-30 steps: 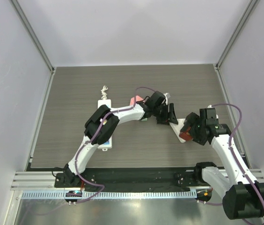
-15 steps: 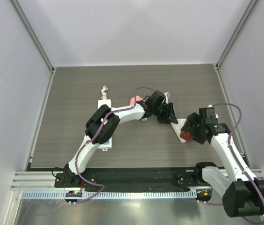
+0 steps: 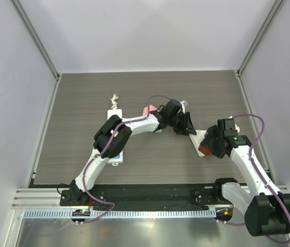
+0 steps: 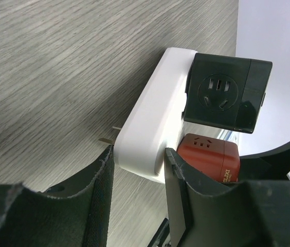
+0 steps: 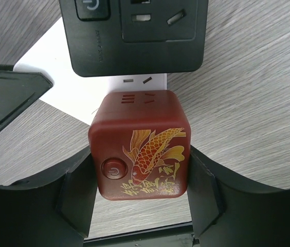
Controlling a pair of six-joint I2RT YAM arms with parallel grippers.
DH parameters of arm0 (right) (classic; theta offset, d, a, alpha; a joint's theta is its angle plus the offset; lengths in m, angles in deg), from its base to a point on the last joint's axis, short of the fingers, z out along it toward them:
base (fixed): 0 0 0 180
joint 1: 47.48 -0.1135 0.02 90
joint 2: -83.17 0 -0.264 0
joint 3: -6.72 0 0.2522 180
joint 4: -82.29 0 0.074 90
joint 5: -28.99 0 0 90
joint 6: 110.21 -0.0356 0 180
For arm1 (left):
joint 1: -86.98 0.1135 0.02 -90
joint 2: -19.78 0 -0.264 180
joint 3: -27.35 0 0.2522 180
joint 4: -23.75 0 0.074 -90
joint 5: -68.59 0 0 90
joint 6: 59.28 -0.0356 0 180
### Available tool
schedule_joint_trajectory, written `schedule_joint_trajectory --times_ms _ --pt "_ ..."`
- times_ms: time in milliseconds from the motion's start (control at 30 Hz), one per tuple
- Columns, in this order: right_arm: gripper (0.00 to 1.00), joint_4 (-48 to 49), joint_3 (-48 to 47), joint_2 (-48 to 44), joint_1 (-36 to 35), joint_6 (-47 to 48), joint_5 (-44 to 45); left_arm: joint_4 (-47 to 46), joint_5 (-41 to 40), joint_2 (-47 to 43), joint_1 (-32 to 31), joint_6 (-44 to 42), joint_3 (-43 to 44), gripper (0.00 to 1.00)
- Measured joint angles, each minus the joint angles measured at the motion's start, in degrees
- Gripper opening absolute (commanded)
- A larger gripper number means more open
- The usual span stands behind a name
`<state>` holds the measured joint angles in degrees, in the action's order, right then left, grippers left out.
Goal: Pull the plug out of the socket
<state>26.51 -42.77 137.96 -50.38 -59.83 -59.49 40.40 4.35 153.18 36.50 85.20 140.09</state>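
Observation:
A white socket block (image 3: 198, 137) lies on the table right of centre. A red cube plug with a gold fish (image 5: 142, 152) and a black cube adapter (image 5: 137, 36) sit in it. My left gripper (image 3: 189, 128) reaches in from the left. In the left wrist view its two fingers press both sides of the socket's near end (image 4: 150, 123), with the black adapter (image 4: 224, 92) and red plug (image 4: 209, 157) beyond. My right gripper (image 5: 141, 180) is closing on the red plug's two sides (image 3: 204, 150), low over the table.
A second white power strip (image 3: 115, 135) with a coiled cord (image 3: 115, 99) lies at the left, partly under my left arm. A pink object (image 3: 147, 110) shows beside the left forearm. Frame posts and walls ring the table.
My left gripper's fingers have closed in onto the white socket's end. My right gripper has been closing on the red plug, shifting only slightly.

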Motion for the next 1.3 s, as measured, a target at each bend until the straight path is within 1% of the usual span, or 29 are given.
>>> schedule_joint_trajectory --times_ms 200,233,300,367,400,433,500,533,667,833,1033,1167,1300 --pt "0.65 0.07 0.0 0.0 0.0 -0.04 0.31 2.01 -0.92 0.0 -0.02 -2.54 1.18 0.0" --pt "0.61 0.15 0.0 0.0 0.0 -0.11 0.26 2.51 -1.27 0.0 -0.02 -3.15 1.53 0.0" --pt "0.52 0.24 0.0 0.0 0.0 -0.24 0.09 3.45 -1.88 0.0 -0.04 -4.35 2.19 0.0" --pt "0.41 0.28 0.0 -0.02 0.0 -0.26 0.02 3.82 -2.34 0.0 -0.13 -5.46 2.38 0.0" --pt "0.38 0.31 0.02 -0.04 0.0 -0.26 -0.02 3.87 -2.45 0.0 -0.13 -5.81 2.38 0.0" --pt "0.26 0.33 0.04 -0.15 0.0 -0.26 -0.09 3.89 -2.49 0.0 -0.13 -6.21 2.4 0.0" --pt "0.11 0.35 0.15 -0.46 0.0 -0.44 -0.15 3.96 -2.69 0.0 -0.13 -6.82 2.45 0.0" --pt "0.01 0.17 0.22 -0.79 0.0 -0.66 -0.2 4.0 -2.82 0.0 -0.13 -7.06 2.47 0.0" --pt "0.01 -0.76 0.28 -2.29 0.33 -1.16 -1.62 4.39 -3.26 -0.11 -0.26 -8.11 2.47 0.0" --pt "0.01 -1.38 0.31 -2.78 3.32 -1.25 -5.75 5.42 -4.46 -1.09 -0.52 -10.03 2.49 0.0" --pt "0.01 -2.03 0.31 -3.78 4.42 -1.27 -7.34 7.1 -5.95 -2.25 -0.92 -11.56 2.58 0.0" --pt "0.01 -2.27 0.17 -3.76 4.35 -0.96 -7.06 8.04 -7.58 -2.82 -1.4 -12.59 2.58 0.0" --pt "0.01 -3.72 -1.68 -2.45 0.24 -0.9 -2.62 8.92 -9.51 -3.13 -2.19 -13.16 2.67 0.0"
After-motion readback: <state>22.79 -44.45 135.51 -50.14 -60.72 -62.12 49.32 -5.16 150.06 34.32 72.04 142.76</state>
